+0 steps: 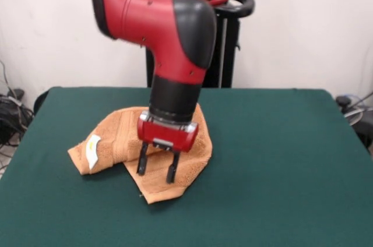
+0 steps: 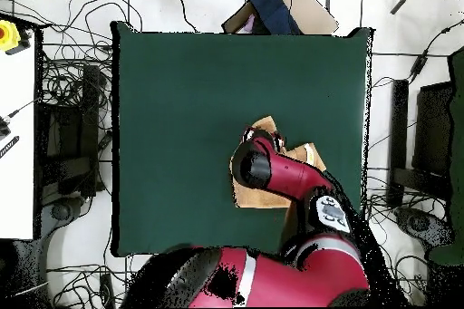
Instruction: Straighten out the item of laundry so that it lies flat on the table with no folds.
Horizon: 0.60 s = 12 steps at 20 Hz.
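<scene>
The orange-tan towel point(image 1: 113, 136) lies crumpled on the green table point(image 1: 280, 159), left of centre. One side is folded over, with its white tag point(image 1: 92, 149) facing up at the left. My gripper point(image 1: 157, 171) points straight down over the towel's near part. It is open, its two black fingers point(image 1: 142, 164) apart and just above or touching the cloth, with nothing held between them. In the overhead view the arm point(image 2: 272, 169) covers the gripper and most of the towel point(image 2: 264, 128). Only the towel's corners show around the arm on the table point(image 2: 181, 124).
The black pedestal point(image 1: 224, 43) stands at the table's far edge. Cables lie on the floor round the table point(image 2: 72, 115). A white bench point(image 2: 18, 142) stands beside it, and a cardboard box with blue cloth point(image 2: 272, 6) lies beyond the opposite edge.
</scene>
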Each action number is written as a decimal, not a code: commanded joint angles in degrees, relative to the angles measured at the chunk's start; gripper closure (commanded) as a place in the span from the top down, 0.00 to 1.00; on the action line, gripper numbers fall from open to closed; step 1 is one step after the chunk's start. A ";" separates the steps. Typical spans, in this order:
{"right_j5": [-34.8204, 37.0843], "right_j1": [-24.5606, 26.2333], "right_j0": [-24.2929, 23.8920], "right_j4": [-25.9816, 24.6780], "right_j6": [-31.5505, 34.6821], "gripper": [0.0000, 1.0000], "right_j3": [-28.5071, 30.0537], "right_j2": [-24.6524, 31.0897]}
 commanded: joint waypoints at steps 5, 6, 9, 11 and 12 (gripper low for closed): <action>10.19 10.09 -4.80 -7.56 -1.83 1.00 -6.52 7.61; 14.14 10.37 -6.39 -7.60 -3.28 1.00 -6.85 10.21; 24.14 9.64 -7.94 -7.58 -6.30 1.00 -8.43 13.99; 28.60 9.98 -8.41 -7.31 -7.01 1.00 -9.89 15.53; 29.11 9.97 -8.11 -7.57 -6.92 1.00 -10.41 15.44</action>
